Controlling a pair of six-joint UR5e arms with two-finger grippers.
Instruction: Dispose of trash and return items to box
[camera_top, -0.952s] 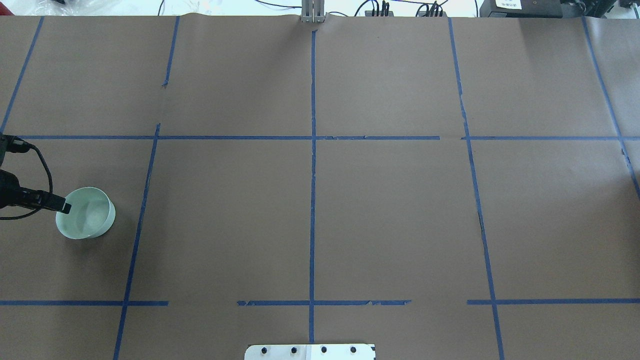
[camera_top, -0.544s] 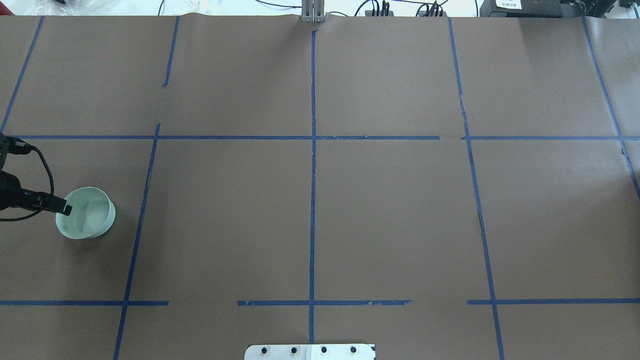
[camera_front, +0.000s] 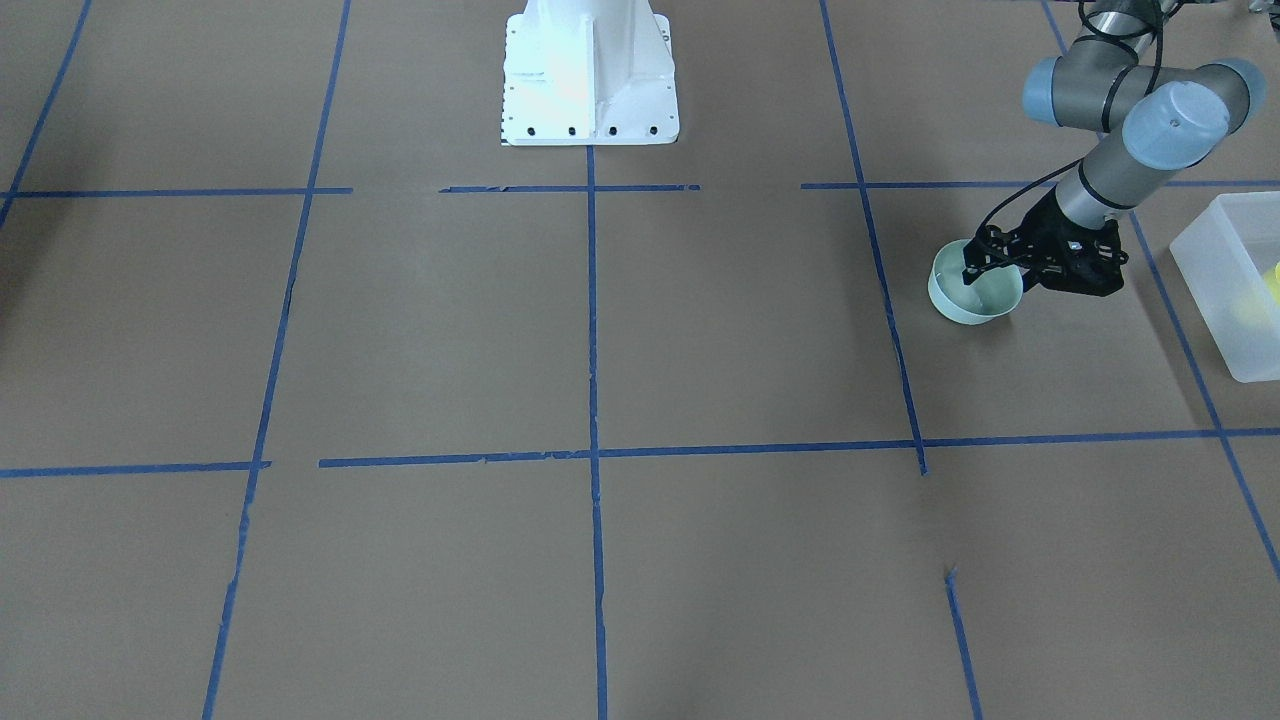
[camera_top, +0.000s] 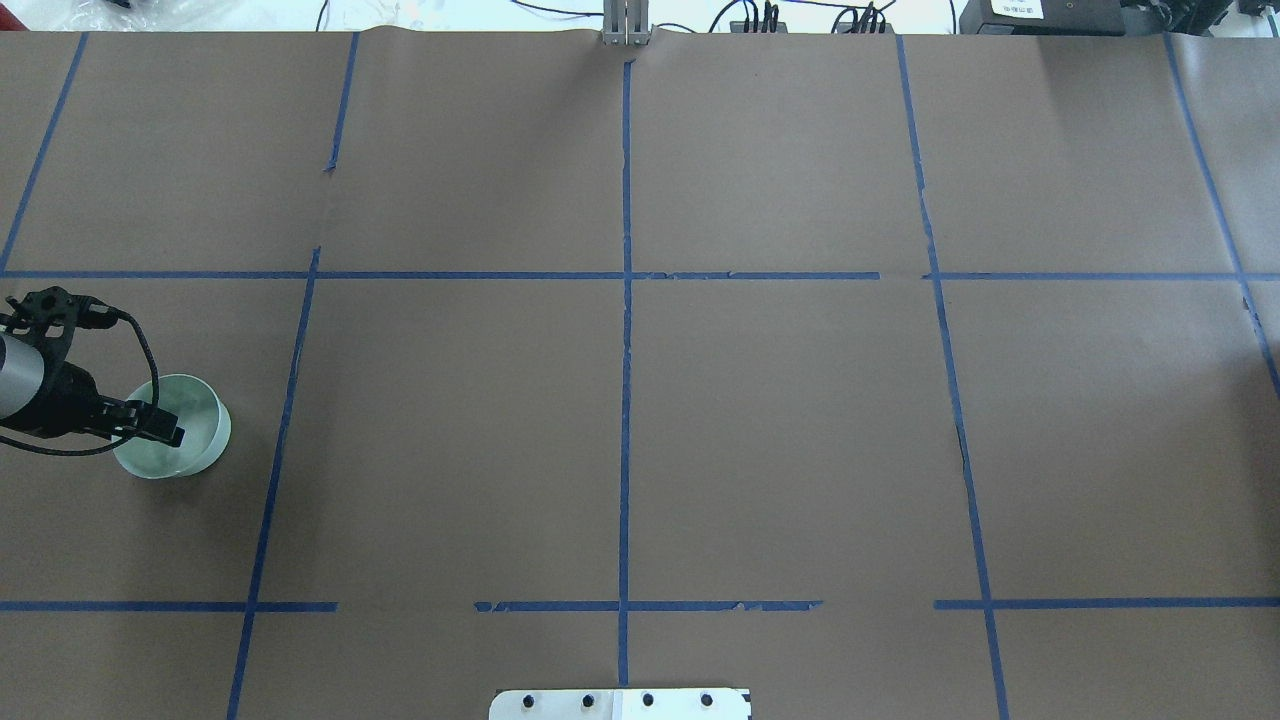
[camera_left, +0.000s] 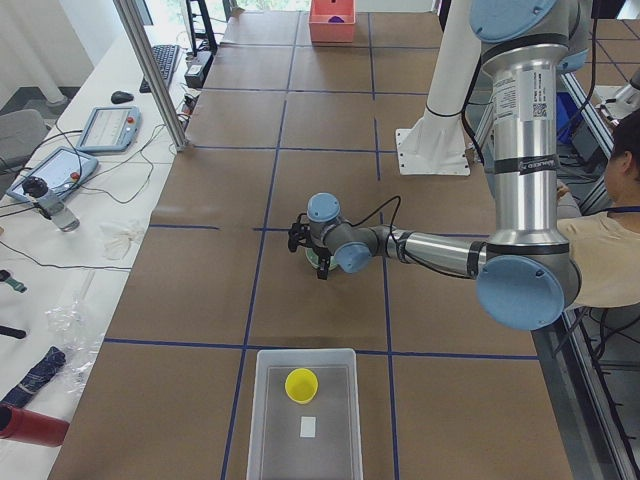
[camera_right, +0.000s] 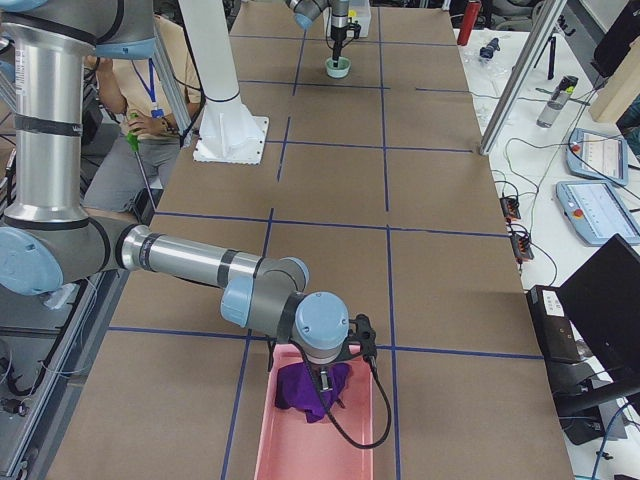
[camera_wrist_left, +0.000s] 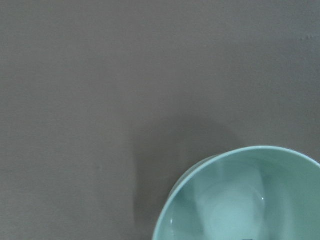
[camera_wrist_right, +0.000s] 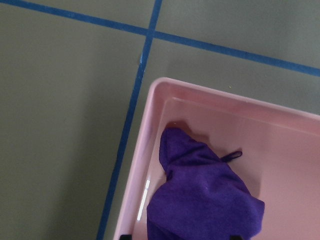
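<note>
1. Since a second ago, left gripper went from the rim of the bowl to above its inside. Brown paper with blue tape covers the table.
2. Front: left arm bends down to the bowl; whether its jaws are wide or closed I cannot tell.
3. Left side: cup stands in the box, apart from the bowl.
4. Right side: right gripper hangs over pink bin with purple cloth.
5. Right wrist: jaws stand wide, holding nothing.

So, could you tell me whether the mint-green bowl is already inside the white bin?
No, the bowl stands on the table paper, apart from the bin.
</note>
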